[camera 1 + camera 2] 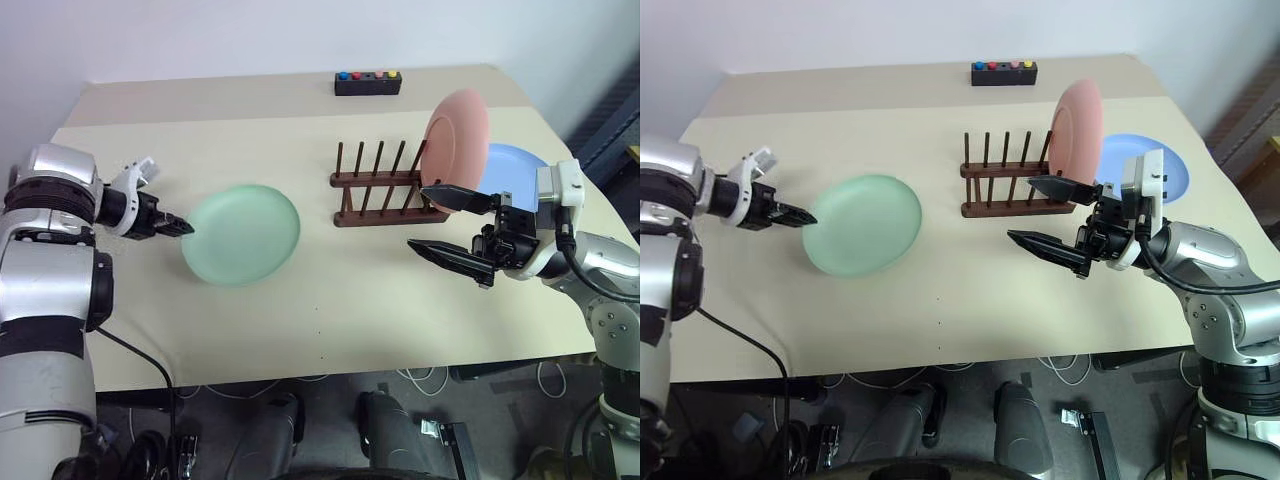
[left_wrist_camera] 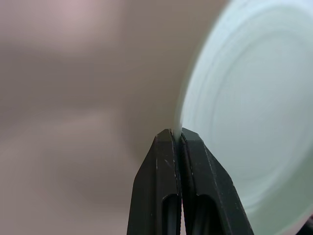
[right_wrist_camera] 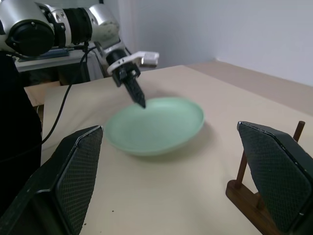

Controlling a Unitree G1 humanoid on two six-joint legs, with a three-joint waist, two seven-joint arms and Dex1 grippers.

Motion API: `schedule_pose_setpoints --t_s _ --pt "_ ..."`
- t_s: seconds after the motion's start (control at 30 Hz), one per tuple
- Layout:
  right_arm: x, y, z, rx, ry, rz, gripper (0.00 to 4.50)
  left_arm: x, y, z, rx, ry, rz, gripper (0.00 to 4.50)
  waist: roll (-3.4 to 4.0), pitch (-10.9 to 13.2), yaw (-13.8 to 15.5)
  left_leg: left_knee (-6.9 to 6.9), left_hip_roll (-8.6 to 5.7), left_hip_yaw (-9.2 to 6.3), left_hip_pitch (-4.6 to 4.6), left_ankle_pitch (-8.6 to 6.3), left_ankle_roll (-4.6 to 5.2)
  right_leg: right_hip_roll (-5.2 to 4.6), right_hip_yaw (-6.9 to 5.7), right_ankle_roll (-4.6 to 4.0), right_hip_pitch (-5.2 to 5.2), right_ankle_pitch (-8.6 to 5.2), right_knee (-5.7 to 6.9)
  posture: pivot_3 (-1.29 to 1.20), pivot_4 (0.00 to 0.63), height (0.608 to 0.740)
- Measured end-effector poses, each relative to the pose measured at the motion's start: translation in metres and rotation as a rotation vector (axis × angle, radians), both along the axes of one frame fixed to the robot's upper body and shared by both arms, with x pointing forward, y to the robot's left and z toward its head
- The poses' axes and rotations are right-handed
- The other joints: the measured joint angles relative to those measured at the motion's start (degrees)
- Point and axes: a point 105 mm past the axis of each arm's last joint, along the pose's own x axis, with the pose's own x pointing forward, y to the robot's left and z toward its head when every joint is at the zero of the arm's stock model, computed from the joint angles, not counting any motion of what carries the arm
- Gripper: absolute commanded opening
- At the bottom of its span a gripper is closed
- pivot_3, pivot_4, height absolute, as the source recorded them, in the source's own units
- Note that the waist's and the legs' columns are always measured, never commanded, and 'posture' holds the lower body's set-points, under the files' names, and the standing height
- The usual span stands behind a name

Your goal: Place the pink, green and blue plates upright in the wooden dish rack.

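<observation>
Left claw (image 1: 186,228) pinches the green plate's (image 1: 242,233) rim, left of the wooden dish rack (image 1: 375,190); right claw (image 1: 450,225) gapes wide, partly hiding the blue plate (image 1: 513,170) behind the racked pink plate (image 1: 457,125).

A beige worktop (image 1: 300,300) carries the wooden dish rack (image 1: 375,195), blue plate (image 1: 515,170) and a black button box (image 1: 367,83).

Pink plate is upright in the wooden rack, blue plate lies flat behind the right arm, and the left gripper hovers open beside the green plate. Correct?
Not quite. The left gripper is shut on the rim of the green plate, as the left wrist view shows. The pink plate stands in the wooden rack; the blue plate lies flat.
</observation>
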Motion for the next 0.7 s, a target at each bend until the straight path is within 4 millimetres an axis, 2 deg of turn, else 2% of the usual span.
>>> schedule_pose_setpoints --t_s 0.1,0.17,0.33,0.5,0.57,0.63,0.7 --pt "0.001 0.000 0.001 -0.008 -0.004 0.004 4.50 0.003 -0.008 0.014 -0.161 -0.078 0.025 0.01 -0.01 0.01 0.04 0.01 0.01 -0.03 0.00 0.00 0.00 0.01 -0.01 0.00 -0.01 0.00 0.01 0.00 0.150 0.740" --pt "0.003 -0.001 0.004 -0.008 -0.013 0.004 4.50 0.008 -0.009 0.031 -0.243 -0.203 0.025 0.01 -0.01 0.00 -0.02 0.01 0.02 -0.02 0.00 0.00 0.00 0.00 0.00 0.00 -0.01 0.00 0.01 0.00 0.150 0.740" --pt "0.013 -0.006 0.010 -0.001 -0.029 -0.021 4.50 0.013 -0.003 0.048 -0.321 -0.415 0.088 0.01 0.00 0.00 0.09 0.02 0.03 -0.03 0.00 0.09 -0.15 -0.01 0.01 -0.02 -0.04 0.01 0.03 0.00 0.150 0.740" --pt "0.023 -0.008 0.017 0.006 -0.086 -0.078 4.50 0.016 -0.023 0.078 -0.551 -0.693 0.120 0.01 -0.03 -0.02 0.63 0.10 0.01 -0.04 -0.03 0.18 -0.32 -0.05 -0.01 -0.02 0.02 0.02 -0.01 0.00 0.150 0.740" --pt "0.025 -0.009 0.018 0.004 -0.110 -0.104 4.50 0.015 -0.029 0.082 -0.590 -0.757 0.153 0.01 -0.04 -0.03 0.47 0.11 0.00 -0.02 -0.02 0.19 -0.34 -0.06 0.00 -0.02 0.03 0.02 -0.01 0.00 0.150 0.740" --pt "0.030 -0.006 0.021 -0.003 -0.168 -0.145 4.50 0.017 -0.043 0.081 -0.630 -0.795 0.180 0.01 -0.04 -0.03 0.46 0.12 0.01 -0.03 -0.02 0.20 -0.36 -0.05 0.00 -0.03 0.02 0.02 0.03 0.00 0.150 0.740" --pt "0.035 0.000 0.032 0.004 -0.255 -0.180 4.50 0.023 -0.055 0.079 -0.668 -0.813 0.234 0.01 -0.05 -0.03 0.46 0.13 0.01 -0.03 -0.02 0.22 -0.40 -0.04 0.00 -0.03 0.01 0.03 0.05 0.00 0.150 0.740"
